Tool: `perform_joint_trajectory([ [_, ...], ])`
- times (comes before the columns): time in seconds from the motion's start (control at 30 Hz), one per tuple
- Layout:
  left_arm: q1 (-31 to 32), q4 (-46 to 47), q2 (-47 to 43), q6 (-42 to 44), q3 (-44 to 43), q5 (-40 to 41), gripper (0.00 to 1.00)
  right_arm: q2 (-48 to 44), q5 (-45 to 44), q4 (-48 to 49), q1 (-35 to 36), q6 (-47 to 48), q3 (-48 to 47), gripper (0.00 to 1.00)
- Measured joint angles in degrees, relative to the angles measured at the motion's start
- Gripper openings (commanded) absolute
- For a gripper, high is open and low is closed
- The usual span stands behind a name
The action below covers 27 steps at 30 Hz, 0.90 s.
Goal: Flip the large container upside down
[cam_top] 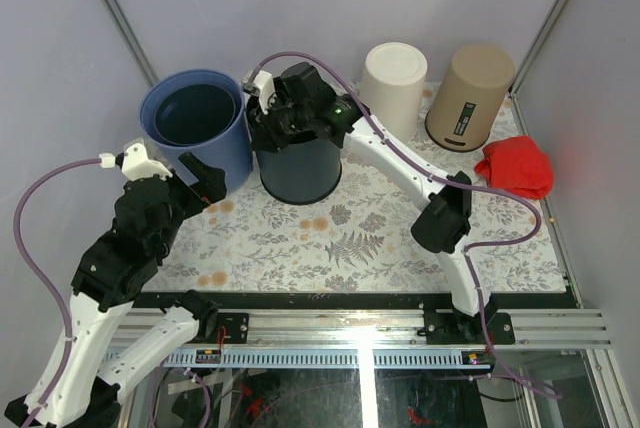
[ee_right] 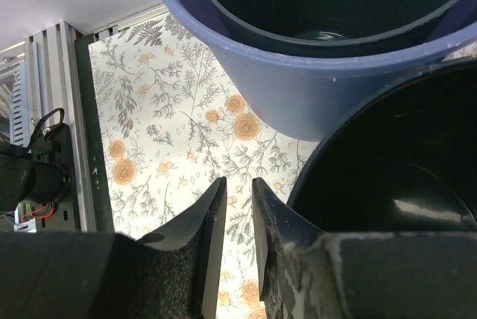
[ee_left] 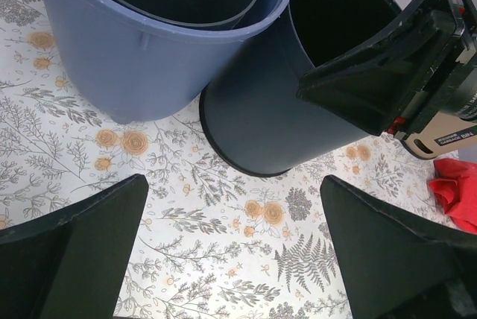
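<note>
1. My right gripper (ee_right: 236, 194), fingers nearly together on nothing, sits at the dark bin's (cam_top: 300, 170) rim. My left gripper (ee_left: 232, 185) hangs wide apart.
2. The bin stands upright, touching the blue tub (cam_top: 222, 153). An ungripped push could slide it or knock the tub.

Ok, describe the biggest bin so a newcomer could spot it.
Go to the back left corner of the floral mat. The blue bin stands there, mouth up, beside the navy bin. Only it is light blue, the widest, with a dark liner inside.

The large dark navy container (cam_top: 300, 170) stands open-mouthed, upright, touching the blue bucket (cam_top: 228, 153).
</note>
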<state>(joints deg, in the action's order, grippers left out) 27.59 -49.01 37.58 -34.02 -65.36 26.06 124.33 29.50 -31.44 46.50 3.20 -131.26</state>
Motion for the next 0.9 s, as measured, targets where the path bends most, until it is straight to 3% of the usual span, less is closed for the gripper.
perform_joint_trajectory([
  [0.2, 0.0, -0.9, -0.7, 0.0, 0.0, 0.3, 1.0, 0.6, -0.1, 0.0, 0.5, 0.3, -0.5, 0.18],
  [0.4, 0.0, -1.2, -0.9, -0.1, 0.0, 0.3, 1.0, 0.7, -0.9, -0.1, 0.5, 0.4, -0.3, 0.0],
  [0.9, 0.0, -1.2, -0.9, -0.1, -0.1, 0.3, 1.0, 0.5, 0.0, 1.6, 0.5, -4.4, 1.0, 0.0],
])
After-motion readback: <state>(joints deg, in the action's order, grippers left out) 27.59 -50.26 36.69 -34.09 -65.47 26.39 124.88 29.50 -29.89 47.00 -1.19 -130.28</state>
